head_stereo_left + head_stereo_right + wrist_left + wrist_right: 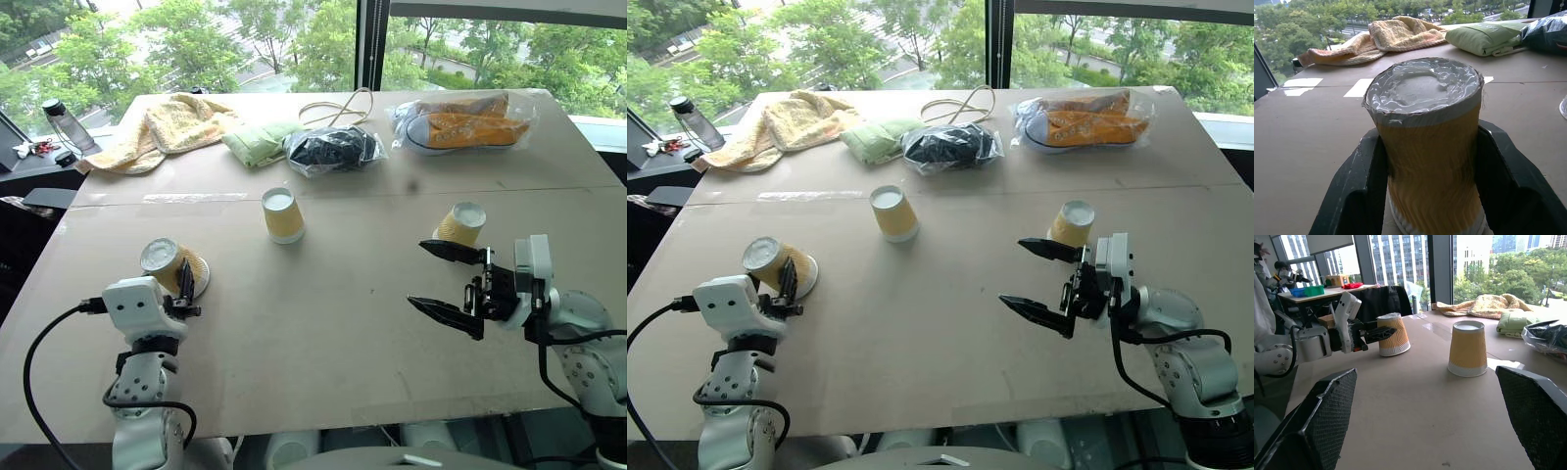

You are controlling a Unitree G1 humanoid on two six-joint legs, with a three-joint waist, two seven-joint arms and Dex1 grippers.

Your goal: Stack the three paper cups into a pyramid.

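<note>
Three yellow paper cups stand upside down on the brown table (323, 343), apart from one another. The left cup (168, 264) leans a little, and my left gripper (176, 278) is shut on it, one black finger (1359, 181) pressed against each side of its ribbed wall (1430, 166). The middle cup (282, 215) stands alone further back, also seen as the nearer cup (1467, 348) in the right wrist view. The right cup (460, 225) sits just beyond my right gripper (418, 273), which is open and empty, pointing toward the table's middle.
Along the far edge lie a yellow towel (167, 127), a green pouch (257, 142), a black bagged bundle (333, 149), a beige cord (338, 106) and bagged orange shoes (465, 122). A bottle (67, 125) stands off the far left corner.
</note>
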